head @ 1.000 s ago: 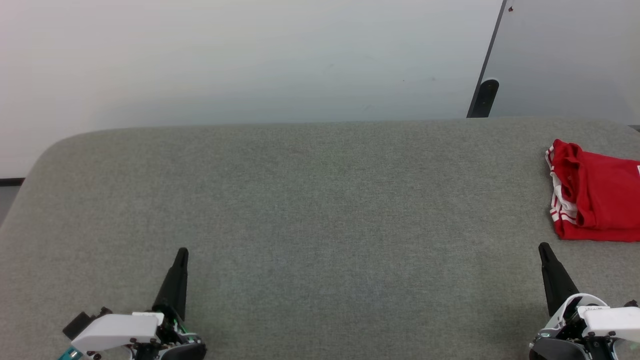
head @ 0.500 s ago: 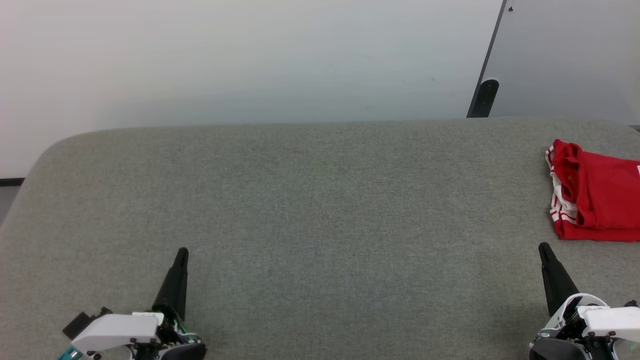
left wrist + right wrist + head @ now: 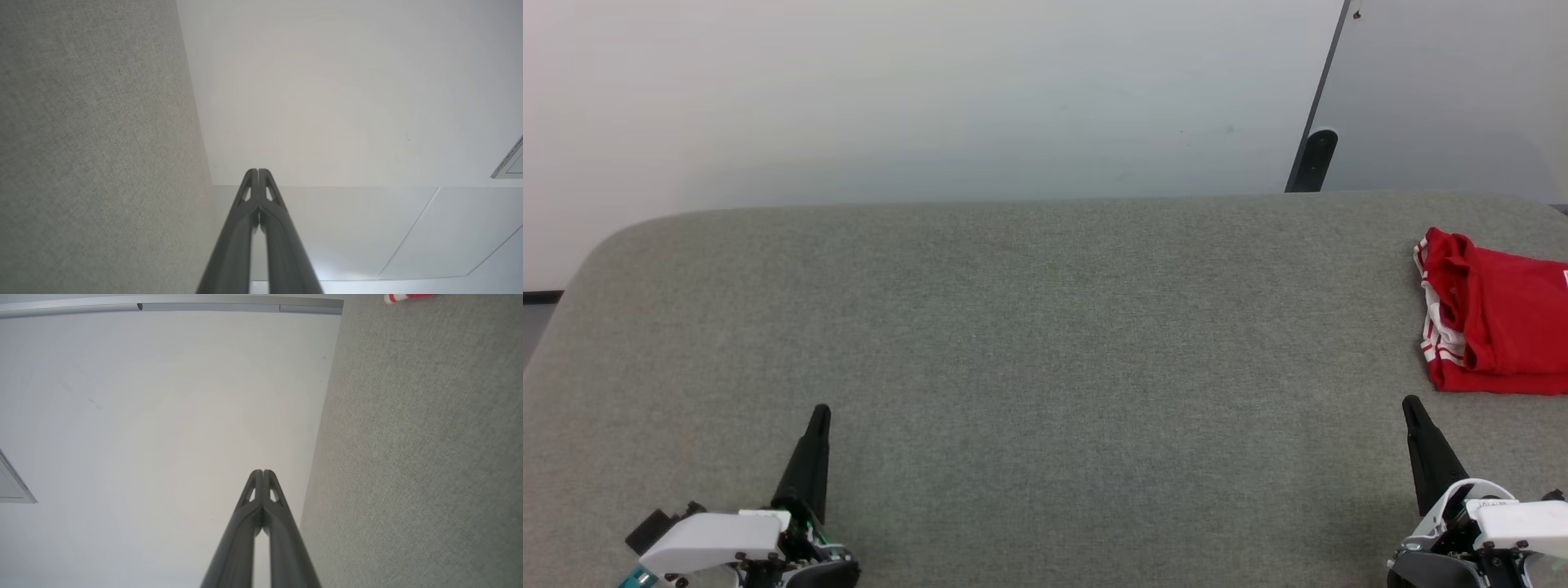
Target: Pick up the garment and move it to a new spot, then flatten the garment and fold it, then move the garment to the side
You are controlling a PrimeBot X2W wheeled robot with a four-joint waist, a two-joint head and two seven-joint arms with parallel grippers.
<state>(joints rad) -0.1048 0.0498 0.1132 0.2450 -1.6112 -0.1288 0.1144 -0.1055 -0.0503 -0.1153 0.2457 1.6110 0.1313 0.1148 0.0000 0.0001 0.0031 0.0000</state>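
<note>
The garment [image 3: 1499,322] is seen folded at the counter's [image 3: 1045,327] right edge, toward the far corner, so the move aside is judged done. No further contact is advised: left gripper [image 3: 819,415] and right gripper [image 3: 1410,406] sit near the near edge, fingers pressed together, nothing pinched. The garment's right part is cut off, so number, lettering and fold squareness cannot be checked.

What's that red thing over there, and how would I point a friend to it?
Start from the wide grey fabric surface before the robot and go to its right edge. There lies the garment, folded, just beyond the right gripper. It is the one bright red thing there, with white striped trim on its left side.
</note>
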